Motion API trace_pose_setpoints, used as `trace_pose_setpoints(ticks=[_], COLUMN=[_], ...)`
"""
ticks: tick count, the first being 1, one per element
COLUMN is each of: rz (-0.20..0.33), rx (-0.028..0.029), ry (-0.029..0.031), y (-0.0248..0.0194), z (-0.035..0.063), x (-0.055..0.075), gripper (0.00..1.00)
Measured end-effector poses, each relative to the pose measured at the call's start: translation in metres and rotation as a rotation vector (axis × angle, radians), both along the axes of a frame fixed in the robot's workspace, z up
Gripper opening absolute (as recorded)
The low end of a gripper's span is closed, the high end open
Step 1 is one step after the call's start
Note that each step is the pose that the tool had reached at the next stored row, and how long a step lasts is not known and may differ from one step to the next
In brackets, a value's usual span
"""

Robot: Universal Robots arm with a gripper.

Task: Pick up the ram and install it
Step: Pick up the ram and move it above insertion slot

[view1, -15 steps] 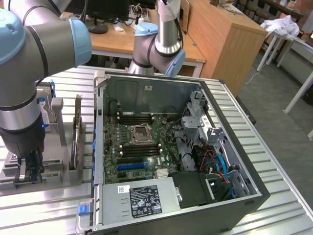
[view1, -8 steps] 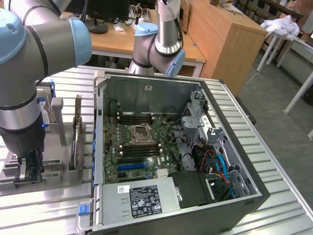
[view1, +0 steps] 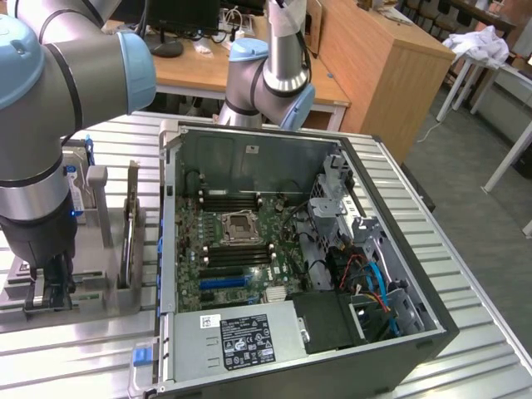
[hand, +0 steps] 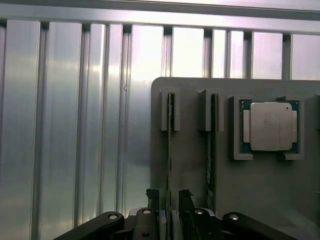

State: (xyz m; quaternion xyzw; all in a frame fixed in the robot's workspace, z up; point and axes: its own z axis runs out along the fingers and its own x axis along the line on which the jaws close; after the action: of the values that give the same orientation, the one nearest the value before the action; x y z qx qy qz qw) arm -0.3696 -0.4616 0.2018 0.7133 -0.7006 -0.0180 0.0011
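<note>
Spread claw point(hand: 167, 200) astride the ram point(hand: 170, 140), fingers point(hand: 153, 197) either side, seemingly not touching. Standing on edge in the grey holder point(hand: 190, 150), just beside a second stick point(hand: 214, 140). Risks: closing off-centre and tilting it; lifting askew and jamming against slot walls.

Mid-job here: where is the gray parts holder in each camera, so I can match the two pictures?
Exterior view: the gray holder lies on the ribbed metal table, on the exterior view's left of the open computer case, under the gripper.
Wrist view: the gray holder carries the ram, a second stick and a processor chip.
Shared landmark: the gripper, astride the ram.
</note>
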Motion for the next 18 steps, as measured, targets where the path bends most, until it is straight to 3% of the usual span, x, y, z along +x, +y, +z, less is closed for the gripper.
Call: trace_pose_setpoints(ticks=[8,9,18], rz=[0.000,0.000,0.000], rx=[0.0000,0.0000,-0.0001], ry=[0.0000,0.0000,0.0001], y=[0.0007,0.0007,-0.0006], z=[0.0000,0.0000,0.0000], x=[0.0000,0.0000,-0.0001], gripper=[0.28,0.22,0.22])
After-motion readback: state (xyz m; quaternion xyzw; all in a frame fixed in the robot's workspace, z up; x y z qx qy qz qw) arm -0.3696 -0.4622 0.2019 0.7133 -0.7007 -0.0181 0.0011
